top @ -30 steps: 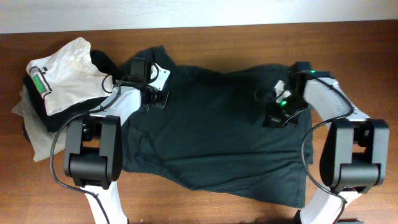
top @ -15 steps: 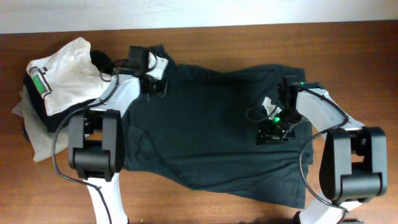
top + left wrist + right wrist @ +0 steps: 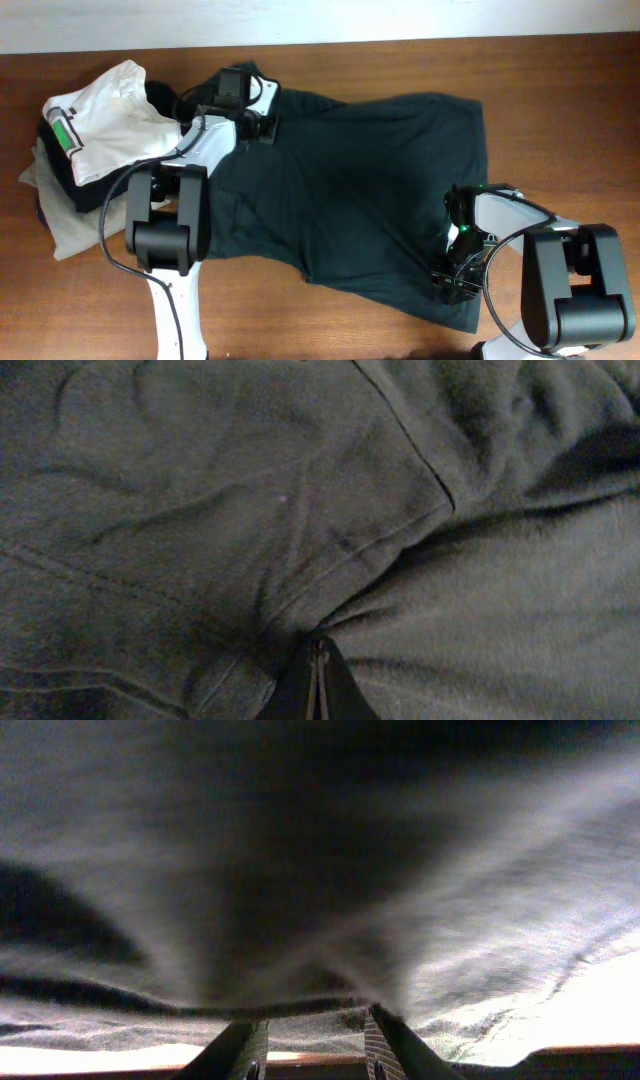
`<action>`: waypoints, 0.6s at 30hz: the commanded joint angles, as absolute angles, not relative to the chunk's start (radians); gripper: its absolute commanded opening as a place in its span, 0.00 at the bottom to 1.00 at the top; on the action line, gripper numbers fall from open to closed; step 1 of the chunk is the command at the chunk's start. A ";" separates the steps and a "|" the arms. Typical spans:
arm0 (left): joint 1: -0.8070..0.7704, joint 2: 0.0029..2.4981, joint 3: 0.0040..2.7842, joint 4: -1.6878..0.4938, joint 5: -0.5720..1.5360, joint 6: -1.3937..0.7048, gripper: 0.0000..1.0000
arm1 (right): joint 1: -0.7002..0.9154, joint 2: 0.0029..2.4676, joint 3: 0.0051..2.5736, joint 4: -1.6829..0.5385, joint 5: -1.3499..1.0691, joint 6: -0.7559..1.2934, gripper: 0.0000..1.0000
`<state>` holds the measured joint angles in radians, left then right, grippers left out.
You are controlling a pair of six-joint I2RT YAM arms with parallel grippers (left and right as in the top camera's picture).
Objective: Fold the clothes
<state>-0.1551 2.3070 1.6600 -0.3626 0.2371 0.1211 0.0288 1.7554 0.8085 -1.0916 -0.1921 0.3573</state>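
The dark T-shirt point(image 3: 350, 190) lies spread across the middle of the table point(image 3: 560, 70). The left gripper point(image 3: 318, 660) is at the shirt's far left corner, its fingers pressed together on a pinch of cloth. The right gripper point(image 3: 312, 1025) is at the near right hem, jaws parted a little, with the hem's edge across the gap. A white folded shirt point(image 3: 105, 115) lies far left
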 commanded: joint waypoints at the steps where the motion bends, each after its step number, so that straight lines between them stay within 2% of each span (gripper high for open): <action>1: -0.098 2.362 1.723 -0.430 0.157 0.105 0.05 | 0.031 1.769 0.776 -1.077 -0.041 0.428 0.33; 2: -0.097 2.362 1.783 -0.503 0.160 0.109 0.07 | 0.031 1.758 0.801 -1.077 -0.070 0.368 0.30; 4: -0.124 2.358 1.914 -0.661 0.178 0.175 0.15 | 0.030 1.673 0.915 -1.100 -0.128 0.242 0.35; 5: -0.136 2.351 1.991 -0.752 0.178 0.189 0.20 | 0.025 1.623 0.988 -1.118 -0.128 0.240 0.38; 7: -0.152 2.331 2.117 -0.908 0.178 0.189 0.24 | -0.013 1.567 1.102 -1.110 -0.127 0.241 0.38; 10: -0.159 2.267 2.236 -1.201 0.175 0.188 0.29 | -0.123 1.579 1.167 -0.923 -0.142 0.244 0.38; 12: -0.152 2.268 2.217 -1.385 0.175 0.121 0.28 | -0.149 1.655 1.167 -0.786 -0.224 0.244 0.39; 14: -0.139 2.268 2.117 -1.480 0.175 0.065 0.27 | -0.149 1.768 1.167 -0.668 -0.289 0.244 0.39; 15: -0.139 2.268 2.045 -1.475 0.175 0.051 0.27 | -0.149 1.812 1.167 -0.629 -0.305 0.244 0.35; 16: -0.139 2.268 1.944 -1.444 0.175 0.047 0.20 | -0.149 1.880 1.167 -0.581 -0.313 0.279 0.28; 18: -0.139 2.268 1.789 -1.346 0.174 0.037 0.17 | -0.149 1.973 1.168 -0.506 -0.388 0.289 0.24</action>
